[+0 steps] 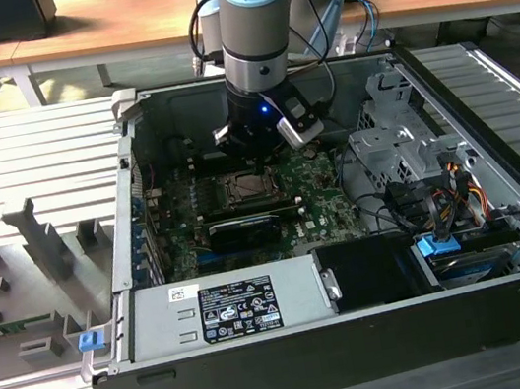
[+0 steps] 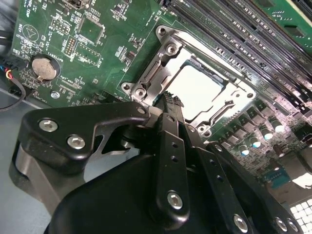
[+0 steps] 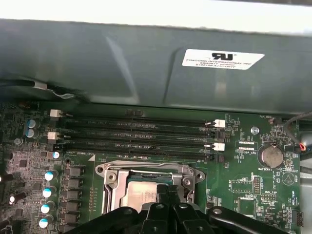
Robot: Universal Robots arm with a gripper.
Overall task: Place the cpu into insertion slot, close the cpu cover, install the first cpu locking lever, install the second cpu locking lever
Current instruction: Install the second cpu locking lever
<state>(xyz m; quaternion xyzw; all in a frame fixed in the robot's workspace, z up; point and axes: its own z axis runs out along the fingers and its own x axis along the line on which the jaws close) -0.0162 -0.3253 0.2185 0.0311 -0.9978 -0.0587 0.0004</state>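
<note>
In the exterior view, going from that view's left: grey slotted fixture tray (image 1: 39, 295) w/ upright blocks, then the open PC case (image 1: 270, 372) lying on its side, its labelled power supply (image 1: 229, 309) at the near edge. The green motherboard (image 1: 182, 233) sits inside; a long black card (image 1: 244, 230) lies just in front of the socket. Arm (image 1: 255, 16) comes down over the board centre, gripper (image 1: 256, 160) right above the insertion slot (image 1: 245, 189). Toward that view's right: drive cage (image 1: 387, 148) and cable bundle (image 1: 439, 189).

In the second wrist view, coin battery (image 2: 43, 67) sits on the board; the cpu (image 2: 197, 90) lies in the socket, pale top showing through the cpu cover (image 2: 161, 73), which is down flat around it. Gripper fingers (image 2: 170, 105) are pressed together, holding nothing, tips at the cover's edge. Whether they touch it, can't tell.

In the first wrist view, RAM slots (image 3: 136, 134) run behind the socket.
</note>
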